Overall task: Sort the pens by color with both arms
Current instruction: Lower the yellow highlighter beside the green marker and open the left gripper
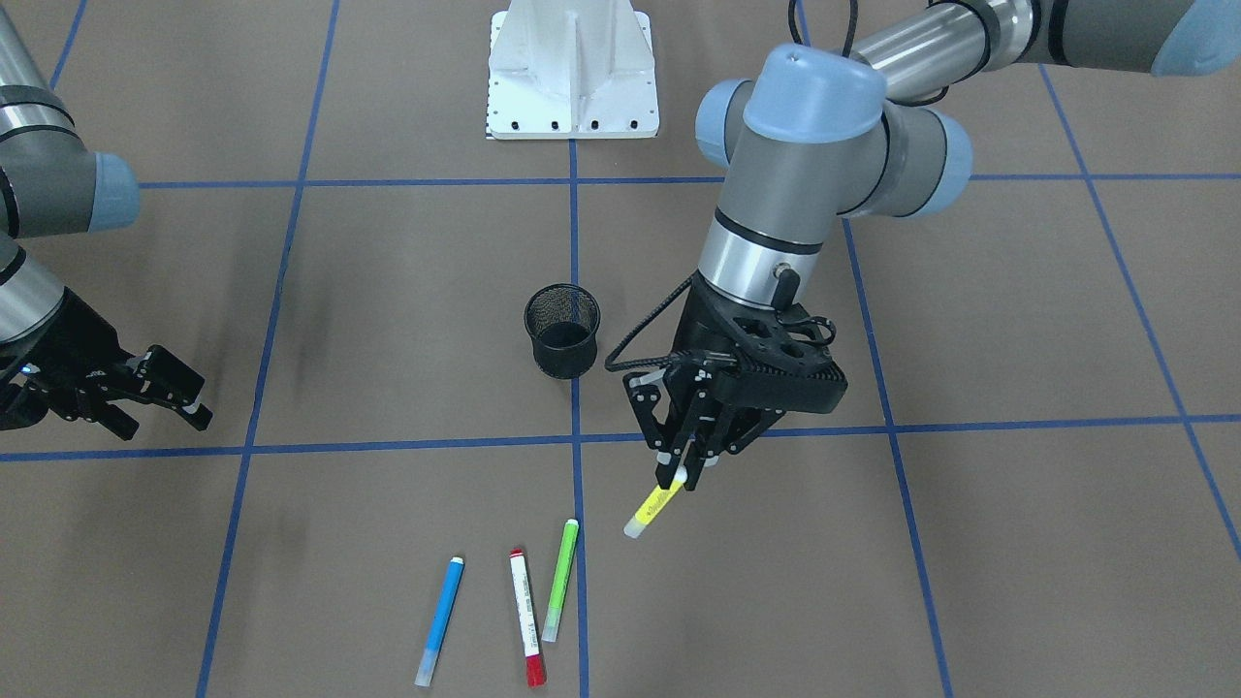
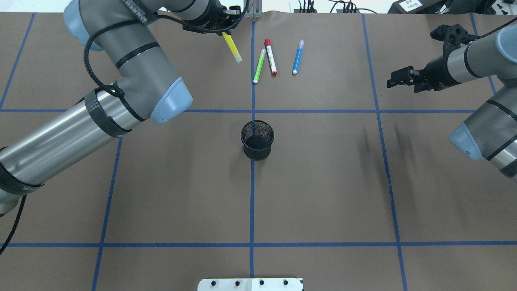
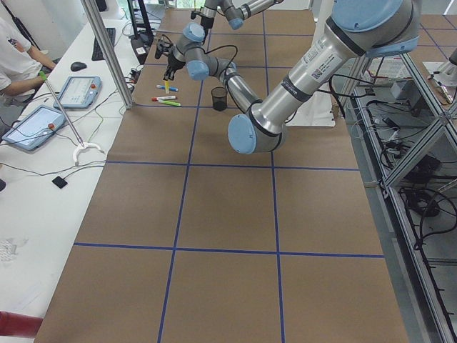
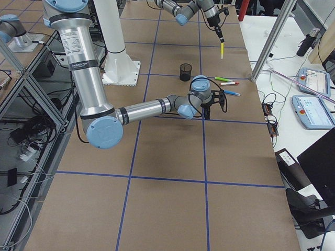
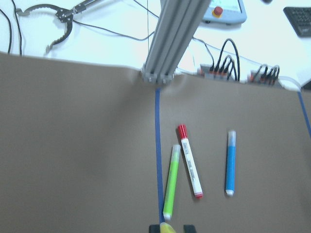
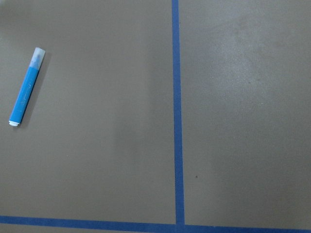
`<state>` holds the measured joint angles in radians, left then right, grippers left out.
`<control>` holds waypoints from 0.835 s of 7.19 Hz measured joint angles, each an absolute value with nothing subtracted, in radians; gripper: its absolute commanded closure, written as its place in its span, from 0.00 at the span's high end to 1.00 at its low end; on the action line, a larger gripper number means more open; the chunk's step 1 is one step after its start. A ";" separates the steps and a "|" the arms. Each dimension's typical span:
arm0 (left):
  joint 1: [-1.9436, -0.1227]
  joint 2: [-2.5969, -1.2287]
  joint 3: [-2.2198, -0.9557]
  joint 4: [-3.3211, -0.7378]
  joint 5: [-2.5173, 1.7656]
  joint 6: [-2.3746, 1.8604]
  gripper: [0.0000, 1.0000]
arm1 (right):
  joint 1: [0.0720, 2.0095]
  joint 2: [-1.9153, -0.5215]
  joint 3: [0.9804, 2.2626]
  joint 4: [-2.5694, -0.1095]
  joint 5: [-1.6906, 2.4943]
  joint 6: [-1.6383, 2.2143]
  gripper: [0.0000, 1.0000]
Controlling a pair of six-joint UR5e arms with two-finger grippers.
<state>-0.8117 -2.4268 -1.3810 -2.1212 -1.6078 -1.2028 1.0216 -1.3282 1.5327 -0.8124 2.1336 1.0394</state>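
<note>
My left gripper (image 1: 682, 473) is shut on the yellow pen (image 1: 655, 506) and holds it tilted above the table, by the far edge in the overhead view (image 2: 232, 47). The lime green pen (image 1: 560, 580), the white pen with red cap (image 1: 526, 616) and the blue pen (image 1: 441, 620) lie side by side on the table just beside it. They also show in the left wrist view: green (image 5: 170, 180), red (image 5: 190, 161), blue (image 5: 231, 162). My right gripper (image 1: 165, 419) is open and empty, hovering well to the side of the pens (image 2: 398, 79). The blue pen shows in its wrist view (image 6: 26, 87).
A black mesh cup (image 1: 562, 330) stands upright at the table's middle on the blue centre line (image 2: 257, 139). The white pedestal base (image 1: 572, 73) is at the robot's side. A metal post (image 5: 172, 39) and cables stand beyond the far edge.
</note>
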 measured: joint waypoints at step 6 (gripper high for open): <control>-0.605 -2.456 -0.991 -2.443 -0.971 -1.352 0.00 | 1.021 -1.343 1.511 -0.751 2.093 1.039 1.00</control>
